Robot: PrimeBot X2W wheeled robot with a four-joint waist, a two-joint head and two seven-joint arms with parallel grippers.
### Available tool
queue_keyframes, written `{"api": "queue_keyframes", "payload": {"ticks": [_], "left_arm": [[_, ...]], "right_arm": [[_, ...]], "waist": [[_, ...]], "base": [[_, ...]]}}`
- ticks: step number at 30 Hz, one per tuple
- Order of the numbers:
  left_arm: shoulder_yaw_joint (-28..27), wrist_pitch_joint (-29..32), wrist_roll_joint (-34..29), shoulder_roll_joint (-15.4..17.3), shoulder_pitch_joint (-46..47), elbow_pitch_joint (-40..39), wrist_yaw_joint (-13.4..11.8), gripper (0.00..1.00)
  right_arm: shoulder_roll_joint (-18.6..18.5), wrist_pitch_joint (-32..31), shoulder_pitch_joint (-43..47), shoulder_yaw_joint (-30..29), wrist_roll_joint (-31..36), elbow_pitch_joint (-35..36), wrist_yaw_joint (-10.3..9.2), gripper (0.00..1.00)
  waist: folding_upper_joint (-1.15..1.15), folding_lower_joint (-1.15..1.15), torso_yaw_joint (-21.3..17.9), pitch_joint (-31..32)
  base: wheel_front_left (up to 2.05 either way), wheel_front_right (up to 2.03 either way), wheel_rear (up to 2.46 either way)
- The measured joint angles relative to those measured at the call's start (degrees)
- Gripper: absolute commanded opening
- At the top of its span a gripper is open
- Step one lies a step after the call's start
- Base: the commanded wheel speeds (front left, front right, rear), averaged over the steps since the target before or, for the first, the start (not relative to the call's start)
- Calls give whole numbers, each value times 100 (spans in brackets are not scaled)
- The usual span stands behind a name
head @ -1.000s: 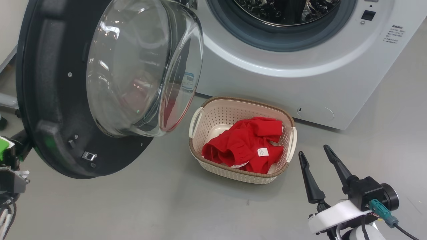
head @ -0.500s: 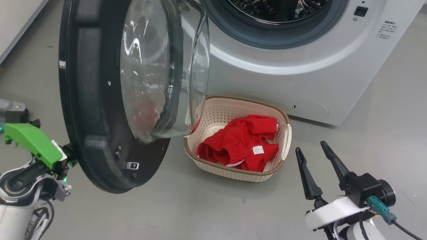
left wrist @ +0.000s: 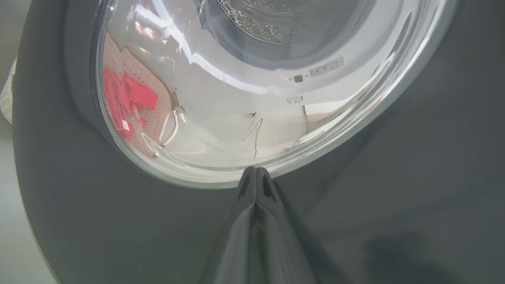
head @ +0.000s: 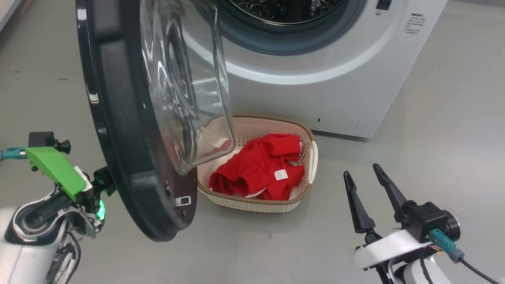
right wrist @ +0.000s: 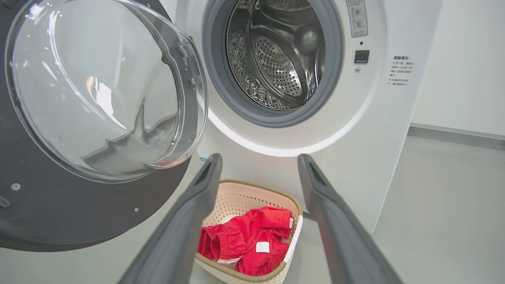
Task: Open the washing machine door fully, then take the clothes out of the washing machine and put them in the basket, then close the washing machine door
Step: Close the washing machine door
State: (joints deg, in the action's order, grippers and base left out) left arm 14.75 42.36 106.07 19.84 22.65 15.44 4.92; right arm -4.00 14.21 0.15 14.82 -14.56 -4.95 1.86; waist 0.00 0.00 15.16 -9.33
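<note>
The white washing machine stands at the top, its steel drum showing no clothes. The washing machine door hangs partly open, black rim edge-on, its clear bowl toward the machine. My left gripper is shut and empty, fingertips together against the door's outer face at the window's edge. Its green-capped wrist sits behind the door. The cream basket stands on the floor before the machine with the red clothes inside. My right gripper is open and empty, right of the basket.
The door's bowl overhangs the basket's left end. Grey floor spreads to the right of the machine and in front of the basket. A white wall rises to the right of the machine.
The door has swung toward the machine and now stands more edge-on, with my left arm following behind it. The head camera has shifted. My right gripper stays open in place.
</note>
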Motion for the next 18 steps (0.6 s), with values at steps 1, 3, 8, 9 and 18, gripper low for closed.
{"api": "queue_keyframes", "payload": {"ticks": [1,3,8,9,18], "left_arm": [[-27,0,36,-24,-1,-22,0,0],[-36,1,37,-36,-4,-66,0,0],[-87,18,41,-38,-9,-136,1,0],[-110,19,48,-36,-10,-151,2,0],[-137,12,76,-55,9,-334,-2,0]], "right_arm": [[5,1,-1,2,-8,-8,0,100],[21,1,-2,10,-31,-11,-1,100],[43,7,-4,54,-51,-21,-8,100],[45,7,-6,56,-54,-24,-8,100],[71,9,-141,107,-107,59,-26,100]], "waist": [[0,0,-57,0],[0,0,-174,0],[0,0,-431,-7],[0,0,-497,-10],[0,0,-1209,-117]], "base": [[0,0,0],[0,0,0],[0,0,0],[0,0,0],[0,0,0]]}}
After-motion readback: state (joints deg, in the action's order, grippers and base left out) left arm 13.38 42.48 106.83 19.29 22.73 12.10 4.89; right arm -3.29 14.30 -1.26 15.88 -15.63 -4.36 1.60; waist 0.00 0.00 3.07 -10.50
